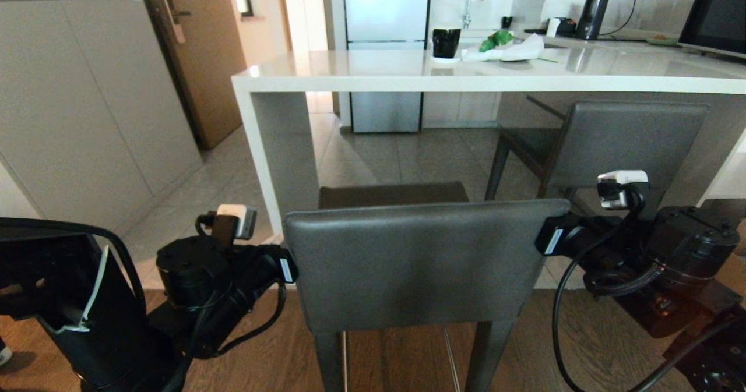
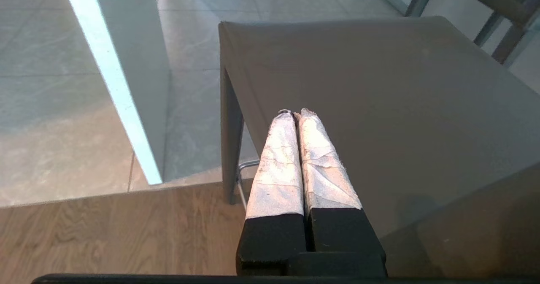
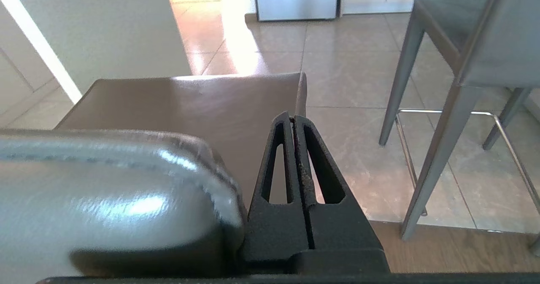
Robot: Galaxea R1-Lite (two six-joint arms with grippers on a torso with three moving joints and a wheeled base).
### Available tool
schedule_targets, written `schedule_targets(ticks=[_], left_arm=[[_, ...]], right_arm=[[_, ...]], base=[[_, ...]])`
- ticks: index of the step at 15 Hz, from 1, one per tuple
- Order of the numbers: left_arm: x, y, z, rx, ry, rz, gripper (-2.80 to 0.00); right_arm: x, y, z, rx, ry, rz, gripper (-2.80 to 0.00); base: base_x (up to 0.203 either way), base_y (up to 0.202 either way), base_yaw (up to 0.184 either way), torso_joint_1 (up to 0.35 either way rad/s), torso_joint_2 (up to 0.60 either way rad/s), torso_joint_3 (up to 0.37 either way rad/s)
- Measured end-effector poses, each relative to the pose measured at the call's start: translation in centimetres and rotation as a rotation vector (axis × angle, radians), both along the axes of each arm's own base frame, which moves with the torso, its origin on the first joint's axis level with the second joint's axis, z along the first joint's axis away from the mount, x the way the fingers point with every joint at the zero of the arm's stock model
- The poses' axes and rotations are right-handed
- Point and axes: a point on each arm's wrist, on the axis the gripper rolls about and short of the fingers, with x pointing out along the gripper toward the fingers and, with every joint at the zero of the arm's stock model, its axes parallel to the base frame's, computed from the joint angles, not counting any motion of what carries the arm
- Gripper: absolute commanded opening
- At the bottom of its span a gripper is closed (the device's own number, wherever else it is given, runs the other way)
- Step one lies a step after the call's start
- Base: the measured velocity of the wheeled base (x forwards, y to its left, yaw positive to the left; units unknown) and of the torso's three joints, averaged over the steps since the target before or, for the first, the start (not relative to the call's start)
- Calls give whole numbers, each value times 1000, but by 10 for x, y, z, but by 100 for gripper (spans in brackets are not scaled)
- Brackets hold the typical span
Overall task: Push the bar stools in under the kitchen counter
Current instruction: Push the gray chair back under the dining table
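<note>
Leather backrest: dark grey, the near stool (image 1: 419, 264) fills the lower centre of the head view, seat pointing at the gap beside the kitchen counter (image 1: 466, 71)'s white side panel.
Near stool position: I judge it not yet pushed in; only the seat's far edge reaches the slab's line.
Left gripper (image 2: 295, 114): fingers pressed together, empty, at the backrest's left edge, tips over the seat in the left wrist view.
Right gripper (image 3: 292, 117): fingers together too, holding nothing, hugging the backrest's right edge.
Why so: I read the two arms as bracketing the backrest from both sides, so the stool stays straight when I drive forward.
Second stool (image 1: 612, 147): right of centre in the head view, seat already partly under the slab.
Worktop clutter: black cup (image 1: 446, 42) at upper centre, well clear.
Risk: the stool's left legs could catch the side panel.
</note>
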Motion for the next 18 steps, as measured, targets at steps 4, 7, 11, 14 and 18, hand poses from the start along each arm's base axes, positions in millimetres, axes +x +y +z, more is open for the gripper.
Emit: schedule_targets(ticks=[4,7,11,14,18], left_arm=[[28,7,-9,2,-12,68,-280],[41,5,-14,0,-21,87,-280],[38,4,-16,19,-6,74,-280],[35,10,-15,11,0,83,-280],[33,11,-17,10,9,85,-280]], right_arm=[[-6,6,-3,5,-11,15,-280],[-7,14,-8,2,1,28,-280],[0,25,-19,-6,10,53,-280],[11,37,-16,5,-21,74,-280],[28,46,-6,-2,-92,58,-280]], base=[[0,0,0,0,0,0],[0,0,0,0,0,0],[0,0,0,0,0,0],[0,0,0,0,0,0],[0,0,0,0,0,0]])
